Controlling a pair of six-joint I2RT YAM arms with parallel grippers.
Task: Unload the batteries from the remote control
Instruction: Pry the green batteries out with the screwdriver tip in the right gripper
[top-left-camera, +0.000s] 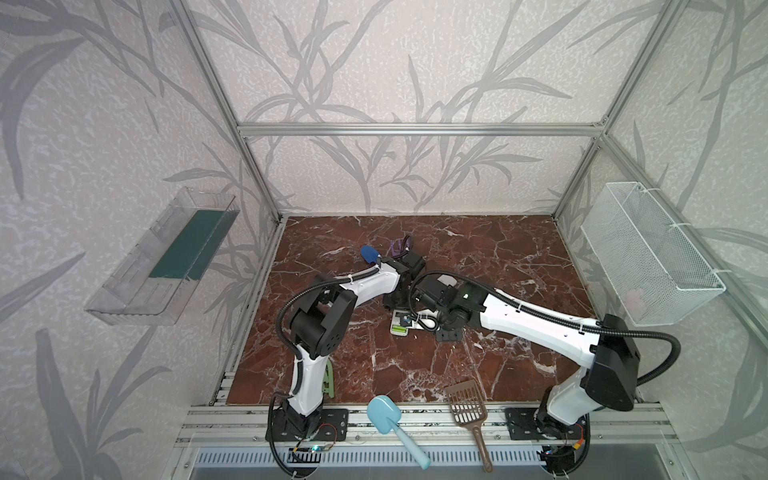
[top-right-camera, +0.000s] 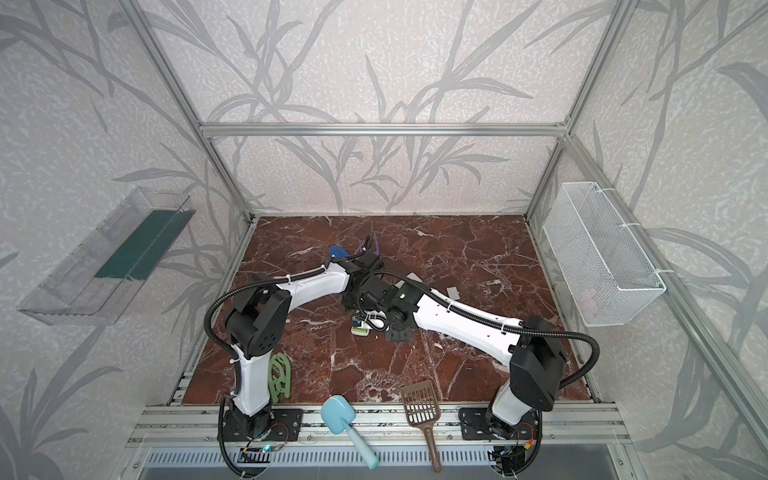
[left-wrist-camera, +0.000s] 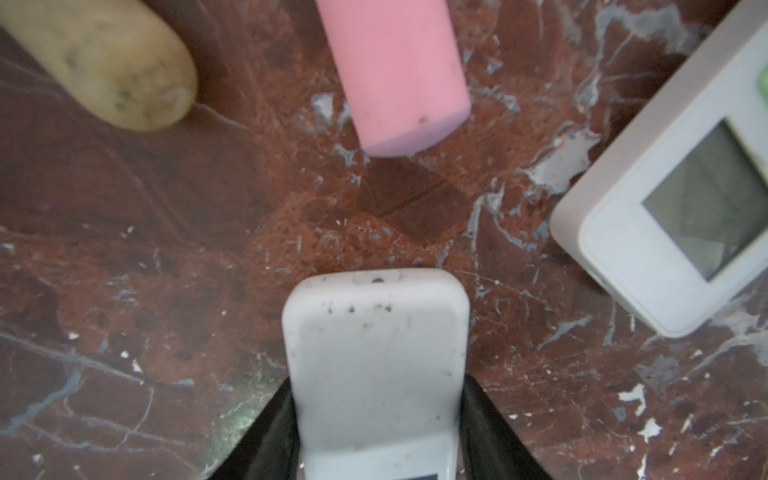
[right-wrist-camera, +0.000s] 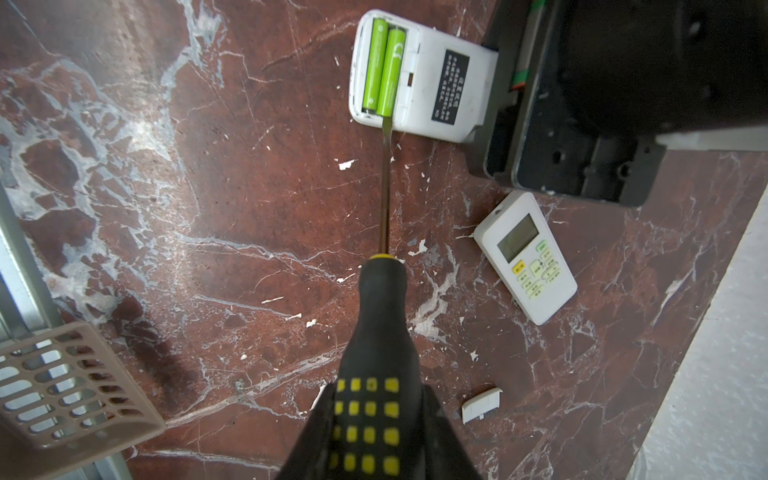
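A white remote control lies back-up on the marble floor, its battery compartment open. Two lime-green batteries sit side by side in it. My left gripper is closing on the remote control's other end, a black finger on each side. My right gripper is shut on the handle of a yellow-black screwdriver. The blade tip touches the end of one battery at the compartment's edge. In both top views the remote control shows under the two crossed wrists.
A second remote lies face-up nearby, with a loose white battery cover near it. A pink cylinder and a beige object lie ahead of the left gripper. A brown slotted scoop and a blue scoop rest at the front edge.
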